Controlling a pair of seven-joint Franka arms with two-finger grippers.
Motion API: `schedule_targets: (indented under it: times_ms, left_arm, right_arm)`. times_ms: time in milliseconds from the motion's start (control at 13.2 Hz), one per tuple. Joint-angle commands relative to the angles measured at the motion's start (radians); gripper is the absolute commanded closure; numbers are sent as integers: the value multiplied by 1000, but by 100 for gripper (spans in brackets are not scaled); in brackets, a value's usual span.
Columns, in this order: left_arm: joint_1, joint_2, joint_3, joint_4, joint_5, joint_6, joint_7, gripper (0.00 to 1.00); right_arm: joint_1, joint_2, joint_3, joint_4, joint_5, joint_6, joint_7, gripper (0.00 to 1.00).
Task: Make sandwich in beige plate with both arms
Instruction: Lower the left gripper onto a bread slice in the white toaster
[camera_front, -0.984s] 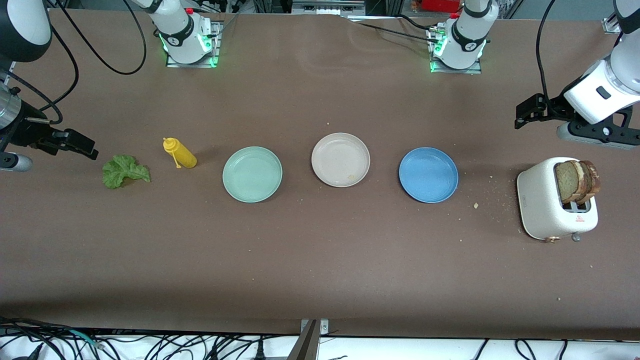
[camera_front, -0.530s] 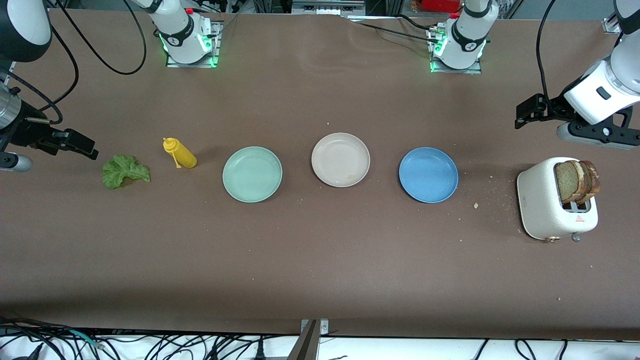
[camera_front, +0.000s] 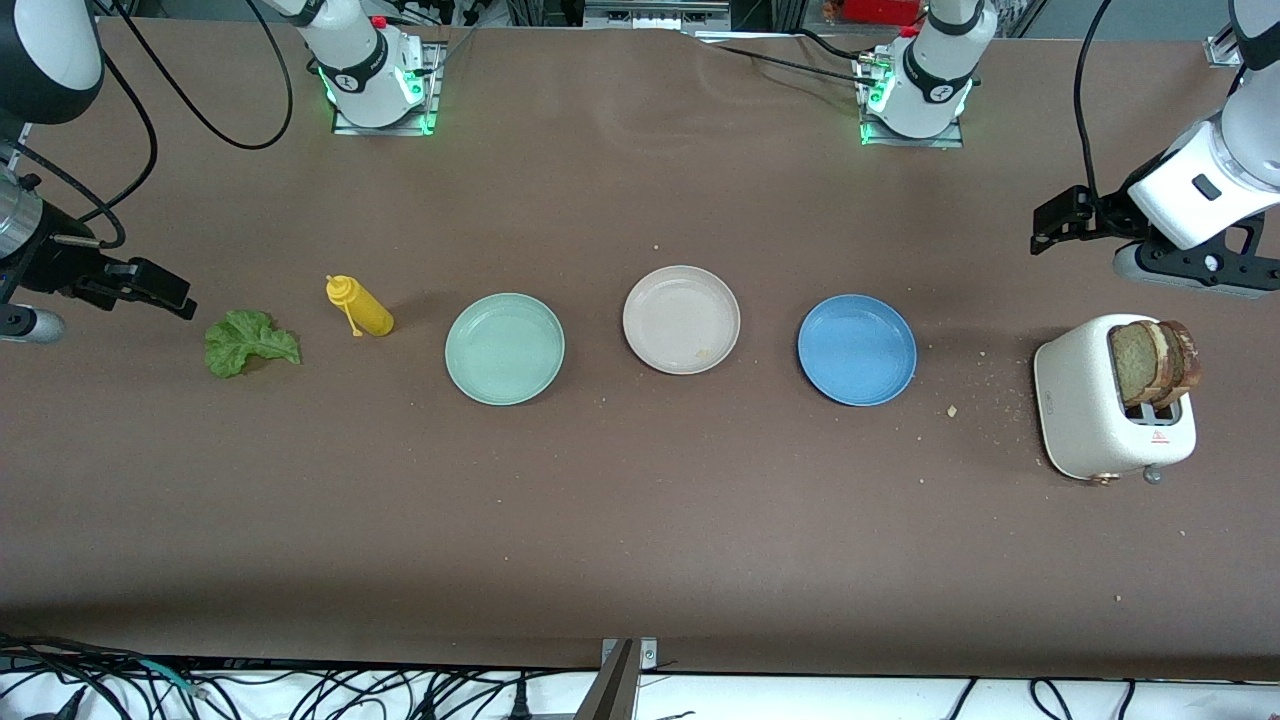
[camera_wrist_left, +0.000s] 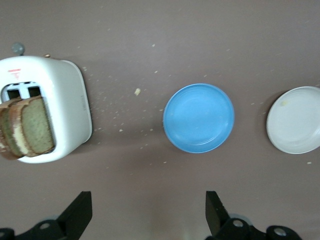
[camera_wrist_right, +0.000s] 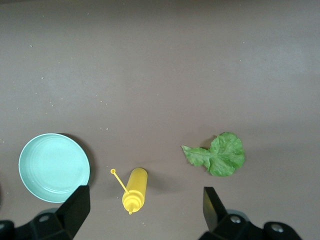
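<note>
I am holding my left hand (camera_wrist_left: 145, 215) wide and empty over the tabletop (camera_front: 640, 520) near the toaster (camera_front: 1105, 405), where two bread slices (camera_front: 1152, 362) are standing in the slots. My right hand (camera_wrist_right: 145, 215) is hanging wide over the edge beside the lettuce leaf (camera_front: 248, 342). The beige plate (camera_front: 681, 319) is sitting mid-tabletop.

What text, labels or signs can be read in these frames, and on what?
No words can be read anywhere.
Toaster: a small red warning triangle with a line of print under it, too small to read.
Toaster's side: a faint mark, unreadable.
Right arm's base and left arm's base: small round emblems, unreadable.
</note>
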Motion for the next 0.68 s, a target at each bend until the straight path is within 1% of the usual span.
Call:
schedule_targets:
  times_ms: [0,151,303,454,605]
  left_arm:
    - [5,57,4,29,95,-11,12,0]
    - [35,94,4,29,158,6,13,0]
    - [115,123,4,11,160,102,45,0]
    - [166,151,4,2,157,165,104,0]
    - [210,148,3,-72,155,275,122,0]
  right_arm:
    - [2,-20,2,-11,8,-8,11,0]
    - [2,-20,2,-11,8,-8,11,0]
    - [2,-19,1,-13,8,-8,11,0]
    - [2,-19,2,-13,8,-8,11,0]
    - [2,-20,2,-13,8,-8,11,0]
